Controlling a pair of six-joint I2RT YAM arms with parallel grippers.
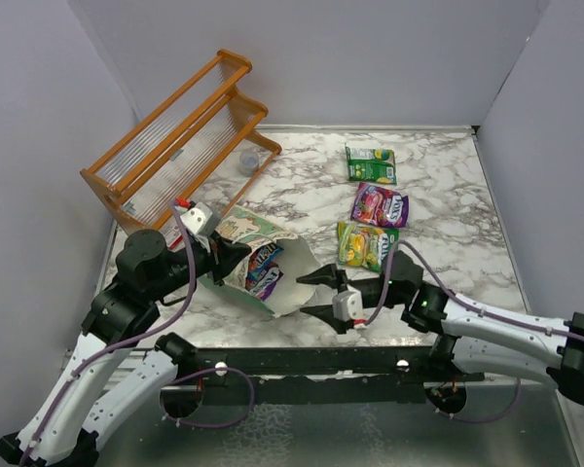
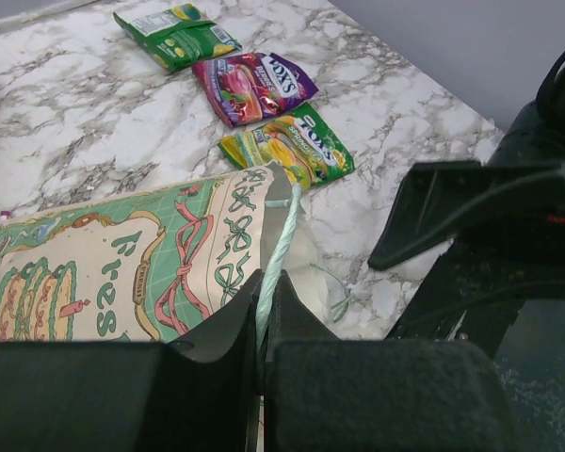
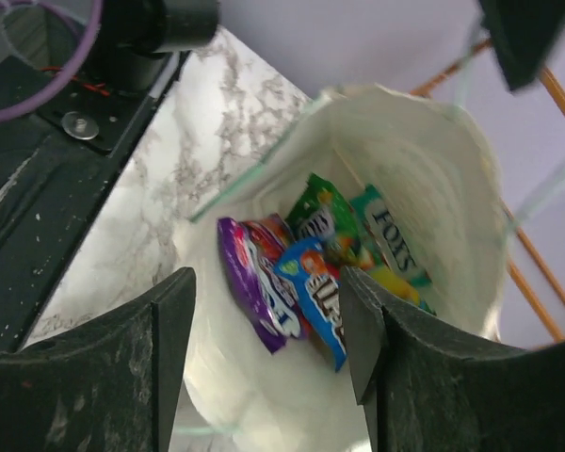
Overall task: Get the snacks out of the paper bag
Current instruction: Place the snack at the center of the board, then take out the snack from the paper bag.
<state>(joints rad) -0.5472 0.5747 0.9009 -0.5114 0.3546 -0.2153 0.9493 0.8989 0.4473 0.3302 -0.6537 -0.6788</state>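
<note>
Nearest the lens, our right claw (image 3: 266, 282) stands with its two black fingers apart at the mouth of the paper bag (image 1: 297, 268), gripping nothing. We see the bag lying on its side on the marbled surface (image 1: 438, 195), its printed green face up and its open end turned toward the right arm.

Our left claw (image 1: 229, 258) is pressed together on the pale string handle (image 2: 281, 235) at the bag's rim, pinning the bag from the left.

Several snacks sit deep against the cream lining inside. A purple packet (image 3: 254, 297) and a blue packet (image 3: 315, 301) lie closest to the opening. A dark green packet (image 3: 320, 221) and a teal packet (image 3: 391, 240) lettered FOXS lie behind them, with slivers of red and yellow showing between. We cannot tell whether the right claw's fingers touch any of them.

Three snacks are already out on the surface, in a loose line to the right of the bag. The green packet (image 1: 371, 163) lies farthest from the arms, the purple-pink packet (image 1: 380, 205) in the middle, and the yellow-green packet (image 1: 367, 245) nearest, just beside the bag's rim and above the right arm.

At the far left corner, behind the bag, sits an orange wooden rack (image 1: 180, 136).
</note>
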